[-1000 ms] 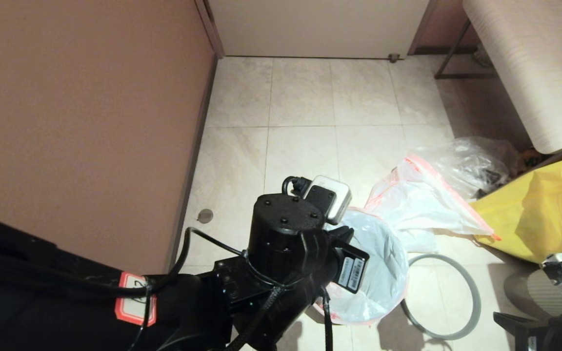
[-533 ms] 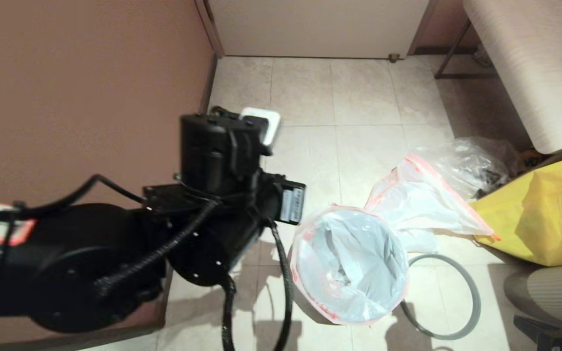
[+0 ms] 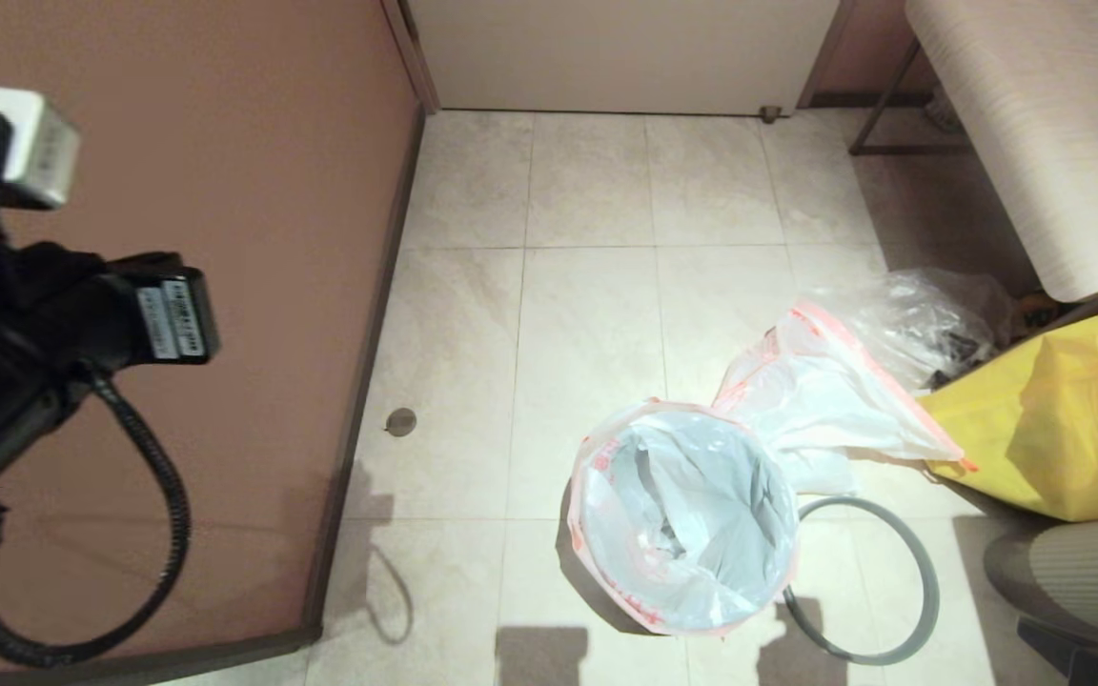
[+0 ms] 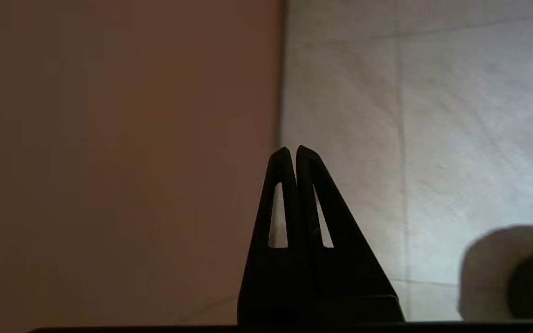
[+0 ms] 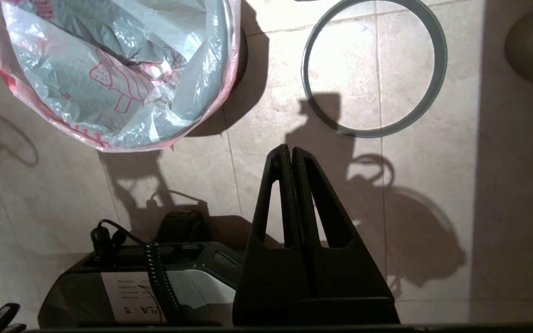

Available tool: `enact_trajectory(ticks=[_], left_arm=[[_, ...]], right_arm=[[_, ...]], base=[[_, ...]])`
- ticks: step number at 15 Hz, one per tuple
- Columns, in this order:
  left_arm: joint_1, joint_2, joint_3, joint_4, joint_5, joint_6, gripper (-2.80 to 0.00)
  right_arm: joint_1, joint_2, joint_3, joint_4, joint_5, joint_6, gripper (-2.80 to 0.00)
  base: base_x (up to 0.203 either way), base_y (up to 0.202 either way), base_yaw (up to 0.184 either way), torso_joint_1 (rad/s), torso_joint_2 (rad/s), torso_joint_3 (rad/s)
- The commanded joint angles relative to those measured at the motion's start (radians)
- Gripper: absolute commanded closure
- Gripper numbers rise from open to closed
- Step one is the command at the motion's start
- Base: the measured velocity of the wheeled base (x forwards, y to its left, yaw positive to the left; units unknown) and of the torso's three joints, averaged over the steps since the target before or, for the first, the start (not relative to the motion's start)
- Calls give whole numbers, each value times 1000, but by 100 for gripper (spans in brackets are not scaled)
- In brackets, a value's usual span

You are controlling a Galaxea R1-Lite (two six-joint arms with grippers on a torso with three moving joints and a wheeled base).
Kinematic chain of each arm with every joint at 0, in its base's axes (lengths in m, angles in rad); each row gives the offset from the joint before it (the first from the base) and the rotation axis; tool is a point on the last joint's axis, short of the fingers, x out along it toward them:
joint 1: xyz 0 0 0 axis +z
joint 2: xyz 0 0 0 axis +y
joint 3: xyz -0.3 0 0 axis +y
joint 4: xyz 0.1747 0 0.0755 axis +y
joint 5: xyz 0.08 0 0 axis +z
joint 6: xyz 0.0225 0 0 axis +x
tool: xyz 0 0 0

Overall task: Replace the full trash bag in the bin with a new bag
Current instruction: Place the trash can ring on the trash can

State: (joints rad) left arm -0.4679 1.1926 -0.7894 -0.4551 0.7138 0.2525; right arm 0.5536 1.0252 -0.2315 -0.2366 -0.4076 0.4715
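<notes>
Two grippers, both pinched fully closed on nothing: the left gripper (image 4: 293, 150) is raised beside the brown wall (image 3: 177, 238), well apart from the work, and the right gripper (image 5: 289, 149) hangs over bare floor between the bin (image 5: 241, 51) and the grey ring (image 5: 433, 88). The ring lies flat on the tiles, just beside the bin and off it. Outward from there, the new bag (image 3: 692, 514) already lines the bin, its orange-red hem folded over the lip. The full bag (image 3: 825, 400) lies slumped on the floor behind, against a clear bag (image 3: 921, 314) and a yellow tote (image 3: 1045, 419). The liner looks thin, soft and slippery, likely to slide into the bin if tugged, so any hold belongs on the doubled hem at the lip. The ring seems light and stiff; pinching its wall anywhere along the arc nearest the right gripper should do, then lowering it level over the hem.
</notes>
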Motion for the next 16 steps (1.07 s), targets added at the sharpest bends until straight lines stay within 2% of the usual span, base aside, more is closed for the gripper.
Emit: enact_trajectory(ticks=[1,5,8,9,12,14,15,16], left_arm=[[70,-150,62,-31,4,21,0],[230,-472,238,-98,8,41,0],[302,-667,383,-110,9,42,0],[324,-719,422,-105,9,43,0],[450,-880,507,-15,-1,38,0],[471,-957,616,28,-62,23,0],[474,-999,676,35,-123,20,0],[474,-1046,746,44,-219,18,0]], right_arm=[[-1,-26,6,0,-6,12,0],[-1,-119,41,2,-25,61,0],[-2,-156,46,0,-25,78,0],[-3,-173,52,2,-25,85,0],[-3,-191,58,2,-25,90,0],[-3,-192,57,-2,-25,90,0],[-3,-197,57,-2,-25,90,0],[-4,-212,57,-1,-25,90,0]], base=[[0,0,0,0,0,0],[0,0,0,0,0,0],[0,0,0,0,0,0],[0,0,0,0,0,0],[0,0,0,0,0,0],[0,0,0,0,0,0],[0,0,0,0,0,0],[0,0,0,0,0,0]])
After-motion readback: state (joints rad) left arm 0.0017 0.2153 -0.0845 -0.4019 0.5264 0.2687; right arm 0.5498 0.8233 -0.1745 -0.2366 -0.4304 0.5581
